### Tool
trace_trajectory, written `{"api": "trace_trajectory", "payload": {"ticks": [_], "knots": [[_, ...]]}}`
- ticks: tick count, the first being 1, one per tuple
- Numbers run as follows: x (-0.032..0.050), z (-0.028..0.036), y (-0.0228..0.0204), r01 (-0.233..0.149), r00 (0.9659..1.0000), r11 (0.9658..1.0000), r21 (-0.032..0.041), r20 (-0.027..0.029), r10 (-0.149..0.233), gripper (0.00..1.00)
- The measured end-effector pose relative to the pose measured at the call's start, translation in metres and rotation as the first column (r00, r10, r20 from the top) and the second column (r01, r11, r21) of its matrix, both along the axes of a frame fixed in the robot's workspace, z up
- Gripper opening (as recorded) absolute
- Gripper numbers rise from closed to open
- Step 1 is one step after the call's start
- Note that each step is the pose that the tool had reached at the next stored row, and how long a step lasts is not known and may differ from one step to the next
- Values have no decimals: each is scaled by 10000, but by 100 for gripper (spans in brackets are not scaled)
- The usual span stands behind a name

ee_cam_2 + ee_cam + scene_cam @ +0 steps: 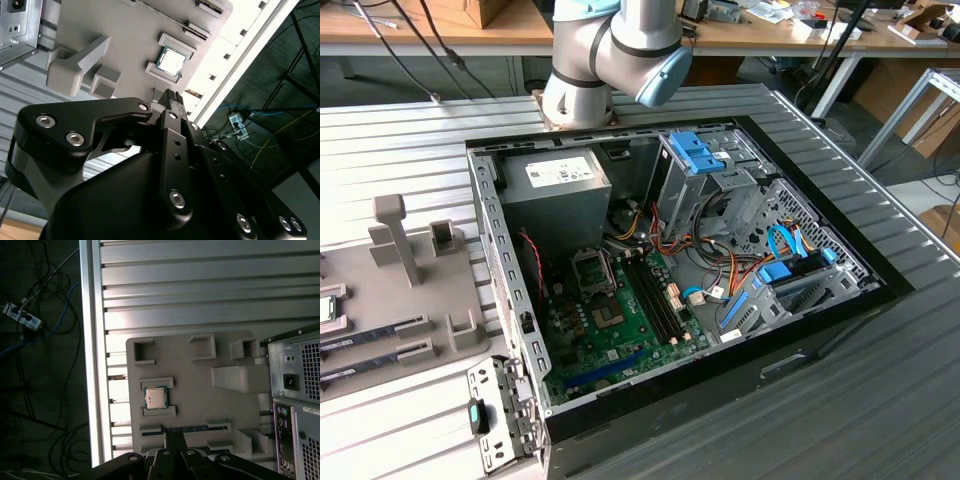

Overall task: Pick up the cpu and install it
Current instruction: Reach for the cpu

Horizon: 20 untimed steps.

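The cpu (155, 398) is a small square chip with a silver top and a thin green rim. It lies flat between two low ledges of a grey holder tray (200, 365). In the second wrist view the cpu (170, 60) shows just beyond my fingertips (172, 97). My gripper (174, 437) hovers above the tray, a little to one side of the chip and apart from it. It is shut, with nothing between the black fingers. On the green board inside the open computer case (800, 330), the metal-framed socket (592, 268) stands bare.
A long memory stick (187, 429) lies in the tray slot under my fingers. Grey posts (395, 235) rise from the tray (380, 300). The case's rear panel (295, 390) stands close beside the tray. The table edge (92, 365) drops to cables on the floor.
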State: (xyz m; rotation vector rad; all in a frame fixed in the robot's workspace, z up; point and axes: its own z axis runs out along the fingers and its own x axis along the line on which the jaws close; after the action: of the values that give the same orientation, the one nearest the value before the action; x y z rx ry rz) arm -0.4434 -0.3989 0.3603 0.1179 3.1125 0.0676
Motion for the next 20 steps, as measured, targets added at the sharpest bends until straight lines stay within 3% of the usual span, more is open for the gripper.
{"api": "trace_trajectory", "payload": {"ticks": [20], "knots": [[0, -40, 0, 0, 10000, 10000, 0, 0, 0, 11]]}}
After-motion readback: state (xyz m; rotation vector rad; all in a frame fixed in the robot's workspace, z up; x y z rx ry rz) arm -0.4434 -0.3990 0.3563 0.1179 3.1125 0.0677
